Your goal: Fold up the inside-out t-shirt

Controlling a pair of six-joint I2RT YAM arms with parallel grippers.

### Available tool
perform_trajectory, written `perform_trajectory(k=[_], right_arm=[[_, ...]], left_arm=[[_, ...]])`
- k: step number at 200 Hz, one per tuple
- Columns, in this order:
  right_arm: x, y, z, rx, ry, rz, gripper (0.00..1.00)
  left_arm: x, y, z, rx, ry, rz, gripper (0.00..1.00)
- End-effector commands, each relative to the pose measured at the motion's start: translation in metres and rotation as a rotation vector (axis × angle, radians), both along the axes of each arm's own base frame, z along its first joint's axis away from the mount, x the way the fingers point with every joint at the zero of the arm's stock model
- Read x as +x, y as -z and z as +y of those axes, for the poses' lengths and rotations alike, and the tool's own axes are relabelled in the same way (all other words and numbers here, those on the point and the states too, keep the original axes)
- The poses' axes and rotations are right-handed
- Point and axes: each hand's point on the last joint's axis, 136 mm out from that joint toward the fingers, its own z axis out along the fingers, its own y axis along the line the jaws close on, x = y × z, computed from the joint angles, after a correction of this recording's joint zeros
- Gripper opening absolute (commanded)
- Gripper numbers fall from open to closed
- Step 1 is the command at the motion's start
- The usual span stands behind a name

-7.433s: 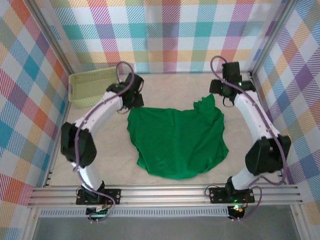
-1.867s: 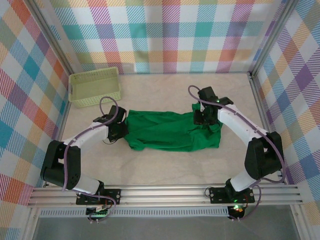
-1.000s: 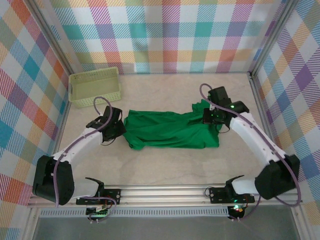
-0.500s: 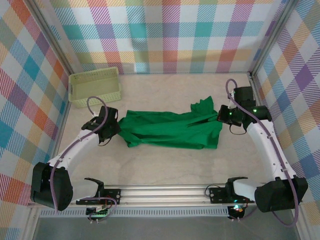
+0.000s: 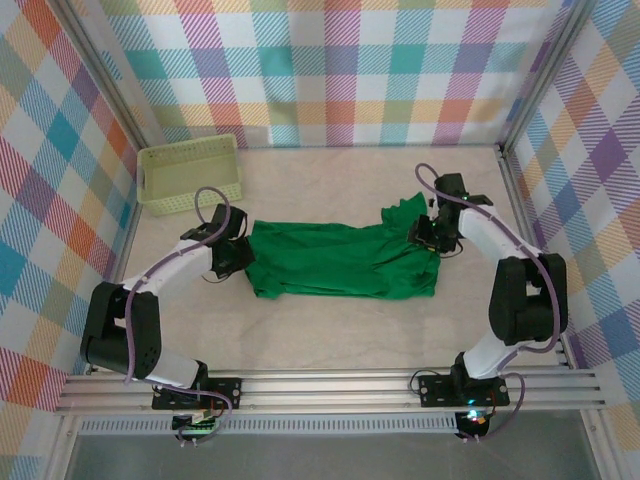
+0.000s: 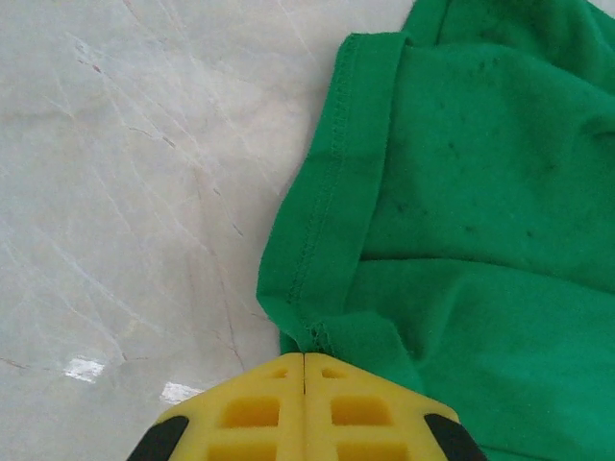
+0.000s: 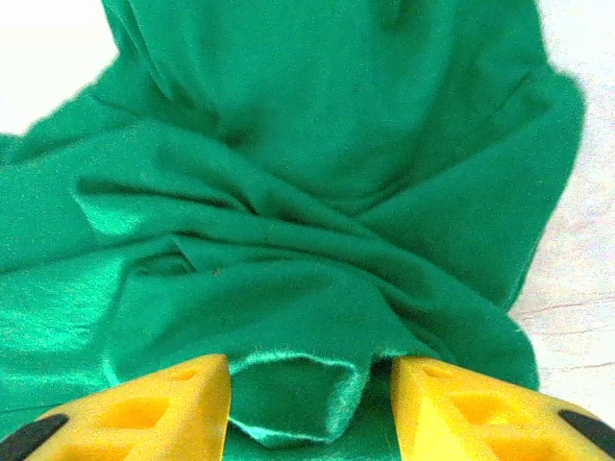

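The inside-out t-shirt (image 5: 340,262) lies as a long bright green band across the middle of the table, bunched at its right end. My left gripper (image 5: 243,258) sits at the shirt's left end. In the left wrist view its yellow jaws (image 6: 305,357) are shut, and the stitched hem of the t-shirt (image 6: 471,192) runs into their tip. My right gripper (image 5: 425,238) is at the bunched right end. In the right wrist view it (image 7: 309,375) stands open, and a loose fold of the t-shirt (image 7: 317,173) lies between its yellow fingers (image 7: 163,403).
A pale yellow-green lattice basket (image 5: 190,172) stands at the back left, behind the left arm. Checked walls with metal posts close in the pale marbled table (image 5: 330,330). A metal rail (image 5: 330,385) runs along the near edge.
The right gripper has moved left, back onto the shirt's right end, and its jaws are opening again. The left gripper has shifted a little to the right, still shut on the hem.
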Motion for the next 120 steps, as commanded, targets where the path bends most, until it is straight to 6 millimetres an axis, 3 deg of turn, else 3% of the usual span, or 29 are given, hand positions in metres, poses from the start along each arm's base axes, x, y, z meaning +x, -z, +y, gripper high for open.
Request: perform_trajectory(k=[1,38,82,120], right_arm=[[0.016,-0.045,0.004,-0.028,-0.027,-0.131,0.47],[-0.009,-0.049,0.024,-0.127,-0.097,-0.115,0.37],[-0.023,-0.029,0.030,-0.250,-0.138,-0.045,0.29],[-0.024,-0.010,0.033,-0.323,-0.164,-0.004,0.29]], left_arm=[[0.004,-0.010,-0.005,-0.012,0.026,-0.031,0.00],[0.001,-0.009,-0.003,-0.013,0.020,-0.043,0.00],[-0.002,-0.012,0.000,-0.003,0.014,-0.058,0.00],[-0.003,-0.009,-0.001,-0.007,0.016,-0.054,0.00]])
